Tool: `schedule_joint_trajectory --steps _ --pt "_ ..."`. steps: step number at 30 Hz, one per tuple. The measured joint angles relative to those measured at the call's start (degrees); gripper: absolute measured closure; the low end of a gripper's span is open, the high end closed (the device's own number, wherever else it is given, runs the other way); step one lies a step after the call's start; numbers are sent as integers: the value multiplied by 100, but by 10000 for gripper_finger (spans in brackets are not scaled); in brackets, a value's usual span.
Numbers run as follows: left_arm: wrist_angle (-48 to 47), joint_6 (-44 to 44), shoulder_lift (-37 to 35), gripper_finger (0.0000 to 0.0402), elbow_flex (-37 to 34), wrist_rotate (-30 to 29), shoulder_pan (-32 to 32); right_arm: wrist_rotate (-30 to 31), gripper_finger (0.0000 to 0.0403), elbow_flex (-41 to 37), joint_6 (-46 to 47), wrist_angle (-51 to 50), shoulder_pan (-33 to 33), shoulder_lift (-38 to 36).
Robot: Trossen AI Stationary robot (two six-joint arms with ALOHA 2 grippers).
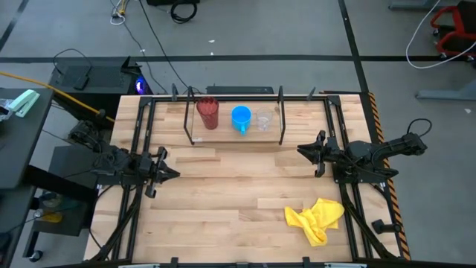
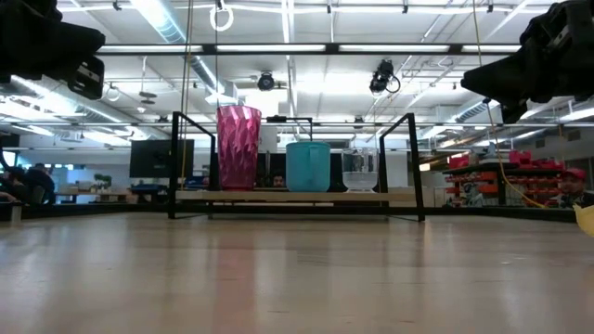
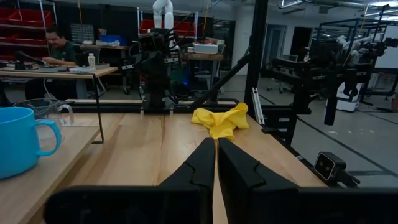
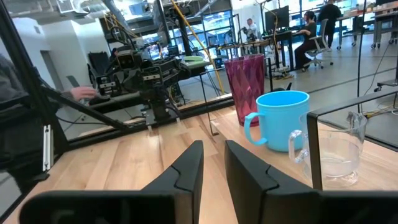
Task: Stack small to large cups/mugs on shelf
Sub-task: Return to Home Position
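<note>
Three cups stand upright in a row on the black wire shelf [image 1: 281,119] at the table's far middle. From left to right they are the dark red tumbler [image 1: 207,113], the blue cup [image 1: 240,117] and the clear cup [image 1: 264,119]. In the low view the tumbler [image 2: 238,147], blue cup [image 2: 308,166] and clear cup [image 2: 360,171] rest by their bases on the shelf's board [image 2: 297,197]. My left gripper [image 1: 169,173] is shut and empty at the table's left. My right gripper [image 1: 301,151] is empty near the shelf's right end, its fingers a narrow gap apart [image 4: 213,158].
A crumpled yellow cloth [image 1: 316,218] lies on the table at the near right, by the right arm's base. The shelf's upright posts [image 1: 281,112] stand at each end of the cups. Bare wood lies between the two grippers [image 1: 238,179]. People sit at desks in the room beyond.
</note>
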Motion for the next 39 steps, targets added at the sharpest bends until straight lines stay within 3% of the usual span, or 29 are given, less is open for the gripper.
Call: schedule_joint_trajectory --steps 39 --pt "6 1 0 371 0 2 0 0 330 -2 0 0 1 -1"
